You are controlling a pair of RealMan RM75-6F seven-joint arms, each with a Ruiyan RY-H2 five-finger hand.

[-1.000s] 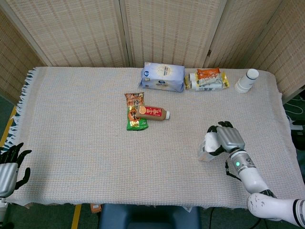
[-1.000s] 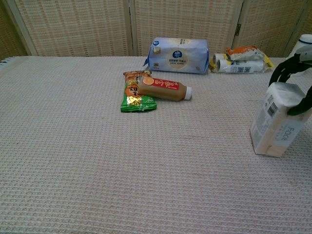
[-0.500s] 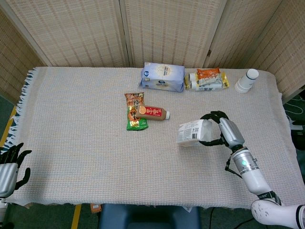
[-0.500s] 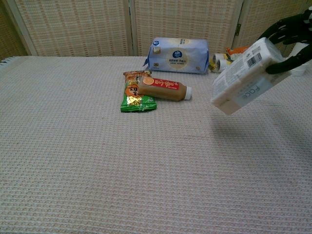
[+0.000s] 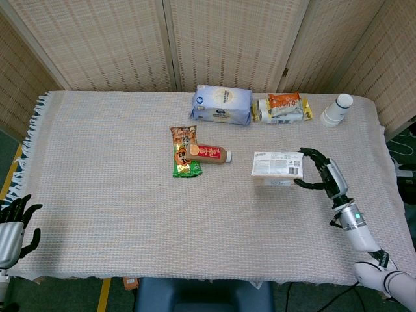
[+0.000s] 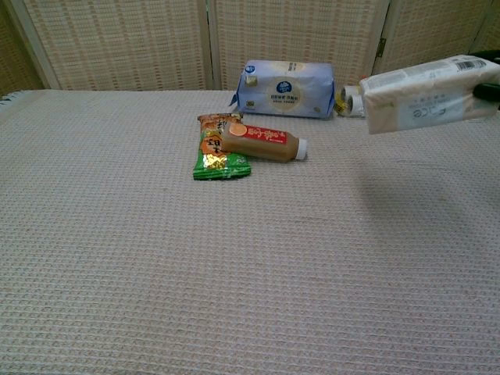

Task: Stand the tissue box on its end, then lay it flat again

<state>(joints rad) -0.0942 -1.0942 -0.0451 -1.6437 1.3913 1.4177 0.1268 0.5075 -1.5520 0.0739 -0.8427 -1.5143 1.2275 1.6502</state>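
Note:
The white tissue box lies nearly level, long side across, in the right half of the table. In the chest view the tissue box hangs above the cloth and casts a shadow below it. My right hand grips its right end, fingers on the back side and thumb on the front; in the chest view only a dark bit of the right hand shows at the frame's edge. My left hand hangs off the table's near left corner, fingers apart, holding nothing.
A brown drink bottle lies across a green and orange snack packet mid-table. Along the back stand a blue tissue pack, orange-white packets and a stack of white paper cups. A woven cloth covers the table.
The tissue box stood on its end near the front right; my right hand has lifted it, tipped it over to level and carried it farther back. The left hand has not moved.

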